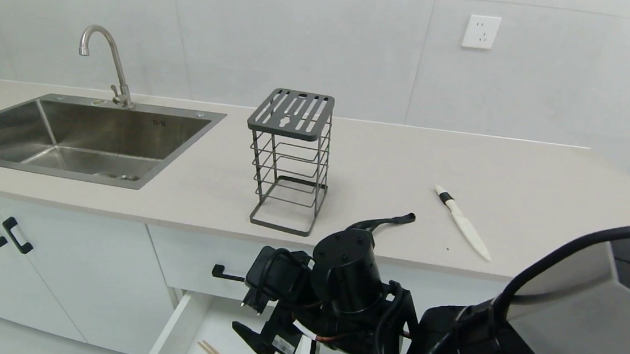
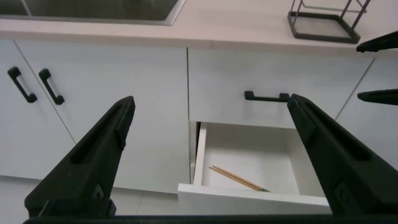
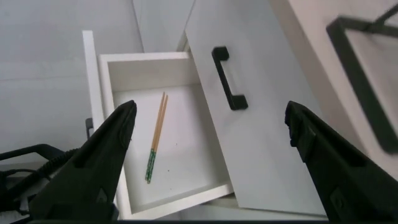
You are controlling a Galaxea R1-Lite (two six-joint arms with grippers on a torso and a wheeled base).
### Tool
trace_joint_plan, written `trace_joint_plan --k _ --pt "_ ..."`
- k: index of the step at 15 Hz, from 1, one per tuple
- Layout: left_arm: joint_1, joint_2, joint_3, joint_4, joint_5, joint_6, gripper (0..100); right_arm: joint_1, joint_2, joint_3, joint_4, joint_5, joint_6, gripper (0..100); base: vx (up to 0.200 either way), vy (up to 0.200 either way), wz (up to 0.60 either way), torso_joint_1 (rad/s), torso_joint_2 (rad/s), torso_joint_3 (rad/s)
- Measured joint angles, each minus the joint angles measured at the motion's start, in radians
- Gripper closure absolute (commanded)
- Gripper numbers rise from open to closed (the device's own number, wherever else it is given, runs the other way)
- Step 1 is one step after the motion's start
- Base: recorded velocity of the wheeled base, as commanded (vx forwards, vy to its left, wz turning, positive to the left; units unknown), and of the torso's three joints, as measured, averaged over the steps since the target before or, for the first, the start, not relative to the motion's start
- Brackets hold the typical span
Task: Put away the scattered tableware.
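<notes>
Chopsticks point(image 3: 157, 137), slim wood, white drawer point(image 3: 186, 168), wire rack point(image 1: 292, 113)

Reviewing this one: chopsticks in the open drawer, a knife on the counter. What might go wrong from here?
1. The knife lies flat near the front edge of the counter. A slipped grasp could push it off onto the floor.
2. The right gripper, fingers open, sits low over the open drawer, beside the black handle of the drawer front above. Rising straight up might snag that handle or the counter's edge.
</notes>
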State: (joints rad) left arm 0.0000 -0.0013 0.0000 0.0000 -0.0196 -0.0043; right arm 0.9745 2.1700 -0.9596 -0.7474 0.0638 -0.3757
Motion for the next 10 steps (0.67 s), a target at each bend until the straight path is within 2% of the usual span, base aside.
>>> trace_joint_plan --k 7,10 --pt "0.000 0.000 0.000 0.000 0.000 0.000 0 0.001 0.006 0.004 0.012 0.002 0.008 0 0.000 0.000 0.00 0.290 -0.55 -0.263" --pt "0.000 0.000 0.000 0.000 0.000 -0.001 0 0.004 0.004 -0.002 0.146 0.006 0.024 0 0.000 0.000 0.00 0.129 -0.24 -0.116"
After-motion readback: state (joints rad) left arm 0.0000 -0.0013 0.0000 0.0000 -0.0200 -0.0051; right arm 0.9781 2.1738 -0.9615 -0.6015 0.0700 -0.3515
